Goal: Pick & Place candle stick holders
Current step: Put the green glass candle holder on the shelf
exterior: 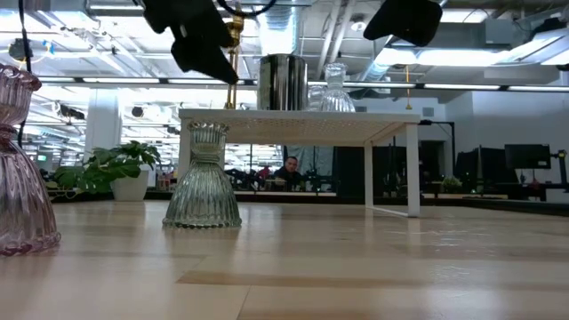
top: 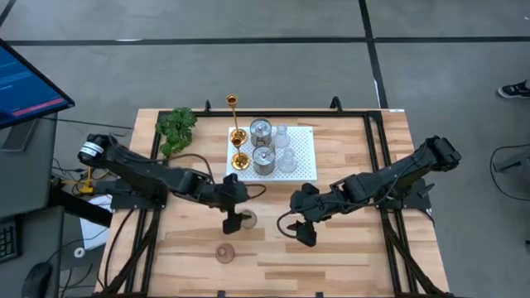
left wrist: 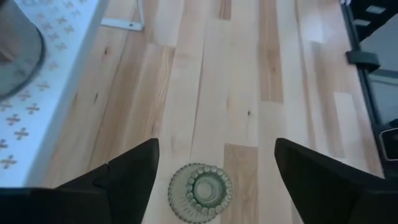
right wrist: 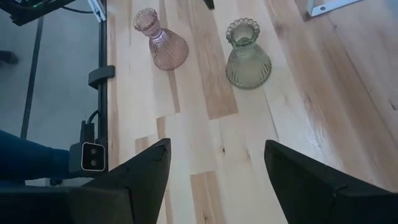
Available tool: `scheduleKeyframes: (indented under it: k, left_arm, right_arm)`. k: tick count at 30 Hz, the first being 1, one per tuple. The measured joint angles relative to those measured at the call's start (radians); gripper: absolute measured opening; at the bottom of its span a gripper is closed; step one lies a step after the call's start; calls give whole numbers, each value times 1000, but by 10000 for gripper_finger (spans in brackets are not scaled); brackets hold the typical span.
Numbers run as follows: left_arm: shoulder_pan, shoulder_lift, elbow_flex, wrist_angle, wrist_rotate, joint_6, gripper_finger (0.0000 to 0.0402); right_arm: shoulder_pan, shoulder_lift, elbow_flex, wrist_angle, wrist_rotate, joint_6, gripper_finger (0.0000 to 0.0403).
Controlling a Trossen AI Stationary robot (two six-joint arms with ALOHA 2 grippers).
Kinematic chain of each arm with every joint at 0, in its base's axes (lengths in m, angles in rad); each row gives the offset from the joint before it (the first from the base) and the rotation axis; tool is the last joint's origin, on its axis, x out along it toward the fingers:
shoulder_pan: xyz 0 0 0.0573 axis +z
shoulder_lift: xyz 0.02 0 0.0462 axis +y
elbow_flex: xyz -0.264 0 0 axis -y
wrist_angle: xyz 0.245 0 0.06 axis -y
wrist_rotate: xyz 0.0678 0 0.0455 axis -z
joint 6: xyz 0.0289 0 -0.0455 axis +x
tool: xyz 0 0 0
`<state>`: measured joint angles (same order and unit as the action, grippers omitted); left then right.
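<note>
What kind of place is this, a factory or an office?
Probably a lab corner of a big open-plan office: a wooden table on bare concrete, ceiling strip lights over rows of desks with monitors, and a person seated behind.

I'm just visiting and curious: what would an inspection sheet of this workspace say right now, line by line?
Surface: wooden table, light planks, on a dark frame.
Job's things: greenish holder and pinkish holder upright on the wood, apart; two gold holders, two silvery cups and clear glass holders on the white stand.
Clutter: leafy plant at the table's far left corner.
End effectors: left end effector open, above the greenish holder; right end effector open, empty.
Cables: black cable beside the plant.
Surroundings: monitor at left; a shoe at right.
</note>
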<state>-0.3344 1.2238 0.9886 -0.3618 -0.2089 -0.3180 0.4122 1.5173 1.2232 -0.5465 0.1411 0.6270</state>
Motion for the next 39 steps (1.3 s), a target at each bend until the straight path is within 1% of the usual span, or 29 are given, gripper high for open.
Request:
scheduleKeyframes:
  k: [4,8,14,19,23,25,29,31,35,39]
  left_arm:
    - [0,-50,0,1,27,-12,317]
    - [-1,-136,0,2,54,-61,319]
    - [-1,-315,-1,2,53,-129,314]
    - [-2,-445,-1,6,53,-158,308]
    - [-2,-520,-1,10,37,-158,303]
    - [-2,-540,-1,10,21,-155,301]
    - [-2,-551,-1,11,17,-154,301]
    - [-2,-548,-1,11,17,-153,301]
    - [-2,-537,-1,10,18,-151,301]
    - [-2,-535,-1,10,23,-151,302]
  right_arm:
    - [0,2,0,1,44,-4,249]
    - [-7,39,-2,20,46,-7,249]
    - [5,102,0,129,45,-18,249]
    - [32,154,-1,186,48,-34,249]
    - [48,221,-2,281,92,-110,249]
    - [44,246,-1,343,119,-174,249]
    - [5,288,-1,449,117,-292,250]
    - [-18,299,1,492,95,-339,252]
    - [-67,305,0,491,58,-368,267]
    - [-103,304,0,519,33,-368,295]
